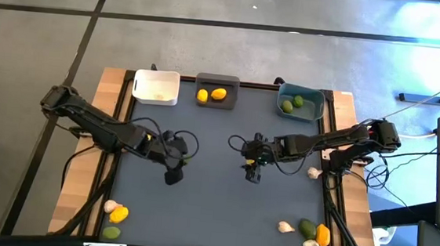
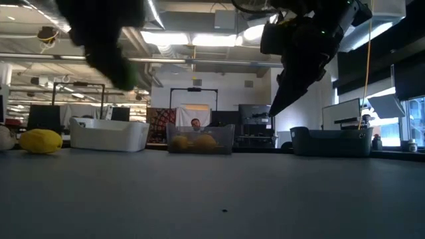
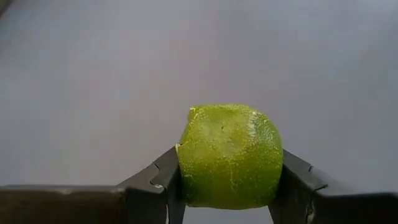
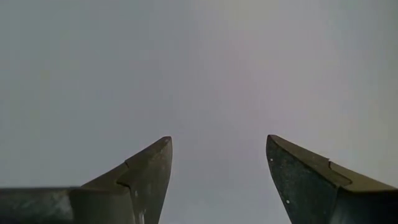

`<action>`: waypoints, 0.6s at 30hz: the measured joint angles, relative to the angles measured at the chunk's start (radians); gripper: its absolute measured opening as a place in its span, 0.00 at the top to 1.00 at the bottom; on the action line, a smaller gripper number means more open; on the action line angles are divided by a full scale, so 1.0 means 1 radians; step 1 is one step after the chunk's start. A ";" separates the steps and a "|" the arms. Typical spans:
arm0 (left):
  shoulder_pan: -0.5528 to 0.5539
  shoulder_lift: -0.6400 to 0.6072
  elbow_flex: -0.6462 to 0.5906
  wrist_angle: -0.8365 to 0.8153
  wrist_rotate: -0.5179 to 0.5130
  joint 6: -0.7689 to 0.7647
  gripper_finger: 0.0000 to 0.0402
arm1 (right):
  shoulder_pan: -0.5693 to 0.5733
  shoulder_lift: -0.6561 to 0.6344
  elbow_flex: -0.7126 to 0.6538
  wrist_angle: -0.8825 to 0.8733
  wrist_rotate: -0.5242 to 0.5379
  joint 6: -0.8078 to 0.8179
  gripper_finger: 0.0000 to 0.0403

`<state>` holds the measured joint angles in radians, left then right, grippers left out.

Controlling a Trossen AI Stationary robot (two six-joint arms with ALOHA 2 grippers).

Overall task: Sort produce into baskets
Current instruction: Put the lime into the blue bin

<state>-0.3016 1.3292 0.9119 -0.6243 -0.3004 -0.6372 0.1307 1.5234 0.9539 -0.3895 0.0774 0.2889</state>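
Squarely clamped — lime between left gripper's jaws.

A green lime, its peel pebbled and glossy, sits clamped between the 2 fingers of the left end effector, above the middle of the dark worktop.

3 baskets stand in a row at the far edge. The white basket holds 1 pale piece. The dark grey basket holds 2 yellow lemons side by side. The teal basket holds 2 green limes.

Near the front left corner lie a whitish garlic bulb, a lemon and a lime, close together. Near the front right corner lie 2 garlic bulbs, a lime and an orange-yellow lemon. Another garlic bulb lies alone by the right edge.
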 joint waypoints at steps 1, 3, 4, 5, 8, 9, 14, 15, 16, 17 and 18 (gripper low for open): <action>0.000 -0.002 0.000 0.041 0.000 0.026 0.59 | 0.000 0.000 0.000 0.009 -0.009 0.000 0.36; -0.002 -0.002 0.000 0.105 0.005 0.070 0.59 | 0.003 0.000 0.000 0.029 -0.011 0.000 0.36; -0.005 -0.002 0.000 0.136 0.005 0.093 0.59 | 0.010 0.000 0.000 0.038 -0.011 -0.002 0.36; -0.006 -0.002 0.000 0.165 0.005 0.112 0.59 | 0.016 0.000 0.000 0.049 -0.010 -0.005 0.36; -0.007 0.003 0.000 0.242 0.007 0.161 0.59 | 0.041 0.000 0.000 0.109 0.011 -0.035 0.36; -0.007 0.003 -0.003 0.272 0.007 0.174 0.59 | 0.051 0.000 0.000 0.136 0.029 -0.048 0.36; -0.007 0.003 -0.005 0.371 0.007 0.235 0.59 | 0.113 0.000 0.001 0.299 0.130 -0.186 0.36; -0.007 0.003 -0.006 0.391 0.007 0.243 0.59 | 0.128 0.000 0.001 0.330 0.148 -0.219 0.36; -0.007 0.003 -0.006 0.412 0.007 0.249 0.59 | 0.142 0.000 0.001 0.363 0.168 -0.255 0.36; -0.007 0.003 -0.006 0.433 0.007 0.256 0.59 | 0.155 0.000 0.002 0.398 0.187 -0.290 0.36; -0.007 0.003 -0.006 0.456 0.007 0.263 0.59 | 0.169 0.000 0.002 0.433 0.209 -0.328 0.36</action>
<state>-0.3084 1.3323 0.9062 -0.1683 -0.2932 -0.3739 0.2997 1.5230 0.9554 0.0437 0.2868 -0.0388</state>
